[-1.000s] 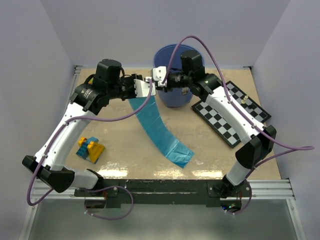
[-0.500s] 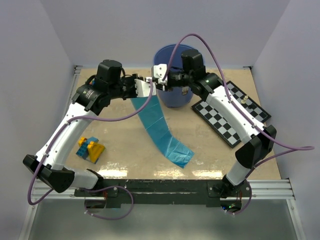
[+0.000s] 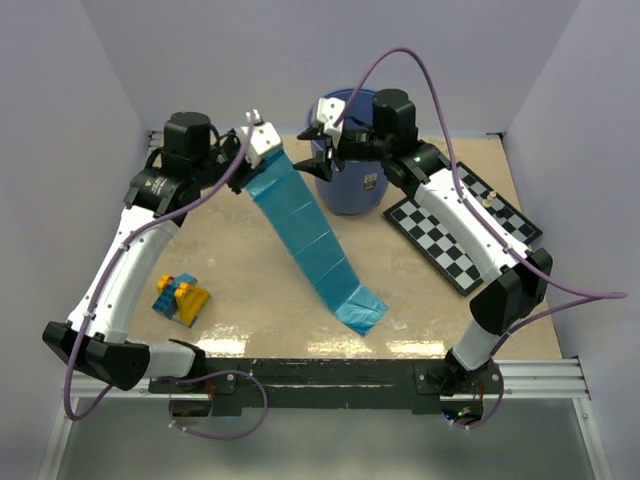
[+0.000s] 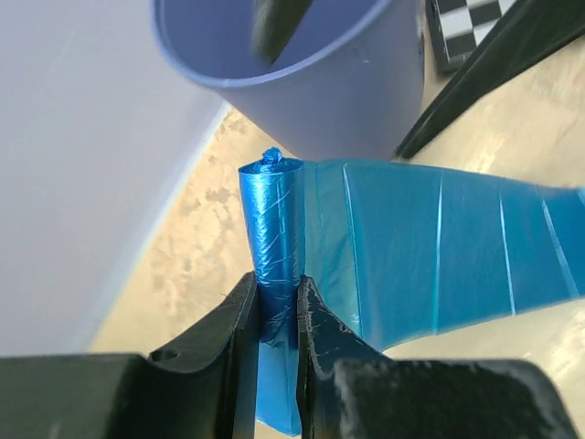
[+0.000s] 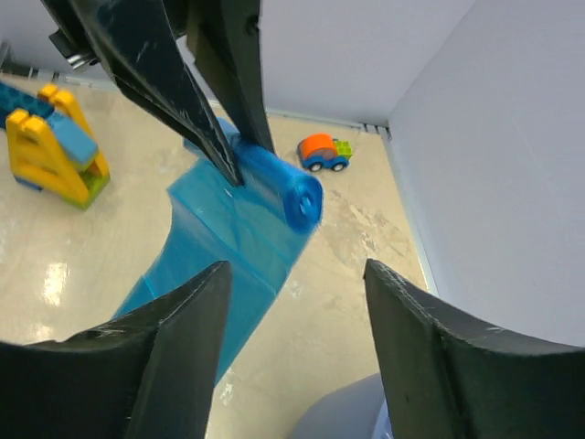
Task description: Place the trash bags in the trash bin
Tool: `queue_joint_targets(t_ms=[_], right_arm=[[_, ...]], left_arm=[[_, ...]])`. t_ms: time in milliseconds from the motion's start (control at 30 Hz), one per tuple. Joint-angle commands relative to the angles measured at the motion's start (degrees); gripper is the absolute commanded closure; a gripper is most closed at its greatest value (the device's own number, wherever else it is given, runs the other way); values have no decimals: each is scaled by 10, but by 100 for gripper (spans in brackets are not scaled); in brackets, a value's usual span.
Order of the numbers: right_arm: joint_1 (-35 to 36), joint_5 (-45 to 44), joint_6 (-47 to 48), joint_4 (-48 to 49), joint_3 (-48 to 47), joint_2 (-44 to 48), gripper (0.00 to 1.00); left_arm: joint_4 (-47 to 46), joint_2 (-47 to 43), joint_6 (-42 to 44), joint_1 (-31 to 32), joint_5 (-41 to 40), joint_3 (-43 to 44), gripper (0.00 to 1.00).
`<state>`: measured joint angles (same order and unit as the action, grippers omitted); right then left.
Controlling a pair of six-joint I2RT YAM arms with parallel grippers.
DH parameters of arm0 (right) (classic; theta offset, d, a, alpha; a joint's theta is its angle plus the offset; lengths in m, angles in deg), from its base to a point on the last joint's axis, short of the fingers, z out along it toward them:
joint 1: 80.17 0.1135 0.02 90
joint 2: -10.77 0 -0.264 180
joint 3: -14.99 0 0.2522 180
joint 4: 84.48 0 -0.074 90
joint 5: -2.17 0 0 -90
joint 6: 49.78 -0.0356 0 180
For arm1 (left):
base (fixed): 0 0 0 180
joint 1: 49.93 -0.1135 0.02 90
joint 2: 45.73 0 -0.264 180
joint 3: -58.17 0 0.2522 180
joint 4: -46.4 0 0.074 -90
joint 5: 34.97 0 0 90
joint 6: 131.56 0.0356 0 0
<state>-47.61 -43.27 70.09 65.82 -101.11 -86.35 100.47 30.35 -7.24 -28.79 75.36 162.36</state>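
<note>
So the left gripper (image 3: pixel 258 135) is clamped on the rolled end of the bags (image 3: pixel 310 235), held up just left of the bin (image 3: pixel 345 195). The loose strip trails down onto the table (image 3: pixel 240 290) in front of the bin. The right gripper (image 3: pixel 325 120) hovers over the bin's rim, jaws apart, holding nothing. My take: get the roll over the bin's mouth first, then feed the tail in so it doesn't drape outside the rim.

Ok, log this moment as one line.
left gripper: shut on trash bags roll, raised | strip: trails down onto table | right gripper: open, empty, by trash bin rim | bags: outside bin
</note>
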Motion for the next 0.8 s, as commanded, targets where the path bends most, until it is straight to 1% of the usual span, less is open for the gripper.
queue_joint_targets(t_ms=[0,100,167,267,367,467,500,600,700,733,767], right_arm=[[-14,37,-96,67,4,23,33],[-16,38,-103,67,21,26,30],[-17,41,-108,73,34,29,28],[-20,61,-140,106,50,25,23],[-19,95,-202,156,63,6,22],[-19,141,-277,228,68,-18,23],[-19,168,-312,250,69,-26,24],[-20,213,-410,339,77,-53,26],[-18,229,-556,489,98,-81,28],[-17,231,-621,548,106,-89,29],[-18,235,-660,593,107,-94,29]], left_arm=[[-44,-22,-169,-66,131,-10,100],[-51,-29,-197,-95,201,-23,100],[-45,-27,-200,-102,225,-15,100],[-28,-22,-196,-106,236,10,100],[-9,-20,-191,-108,238,31,100],[5,-20,-187,-108,237,43,100],[6,-19,-187,-108,233,48,100],[5,-19,-184,-108,228,59,100],[7,-16,-185,-108,231,67,100],[12,-15,-182,-108,231,69,100],[15,-13,-180,-108,232,72,100]])
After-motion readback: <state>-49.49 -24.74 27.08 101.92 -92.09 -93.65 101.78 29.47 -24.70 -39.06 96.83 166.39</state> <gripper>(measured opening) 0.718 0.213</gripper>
